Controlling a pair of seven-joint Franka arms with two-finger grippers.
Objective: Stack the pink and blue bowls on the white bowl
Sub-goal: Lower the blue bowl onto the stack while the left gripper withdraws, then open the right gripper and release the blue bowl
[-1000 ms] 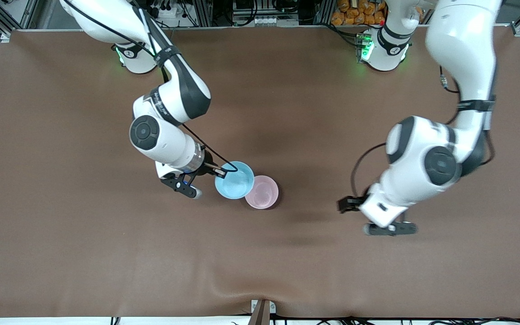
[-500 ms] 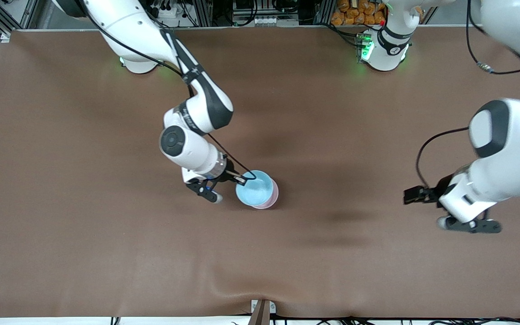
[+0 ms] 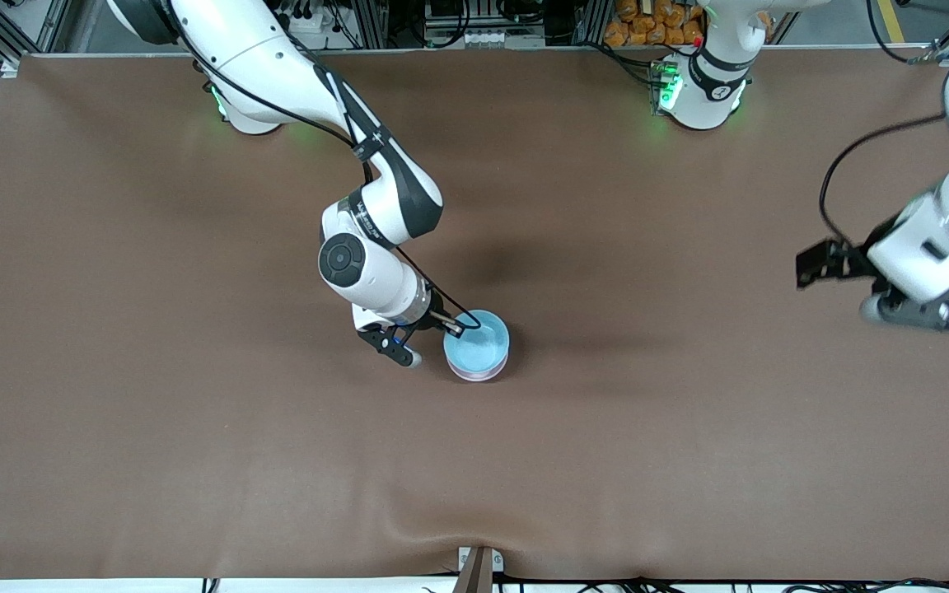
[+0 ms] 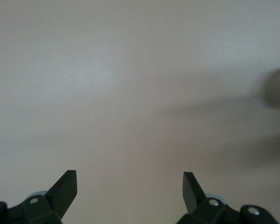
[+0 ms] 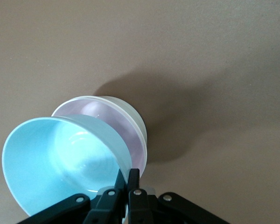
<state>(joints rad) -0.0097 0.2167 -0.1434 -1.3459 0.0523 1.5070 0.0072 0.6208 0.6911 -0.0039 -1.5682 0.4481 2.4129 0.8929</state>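
Blue bowl (image 3: 477, 343) in right pincer (image 3: 451, 327)

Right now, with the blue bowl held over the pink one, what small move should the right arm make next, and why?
Probably lower the blue bowl a little further and level it. The right end effector is shut on its rim, and it sits tilted, only partly nested in the pink bowl, which rests in the white bowl.

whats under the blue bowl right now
The blue bowl, pinched at its rim by the right gripper, sits tilted in the pink bowl, which nests in the white bowl. The insides of both lower bowls are mostly covered.
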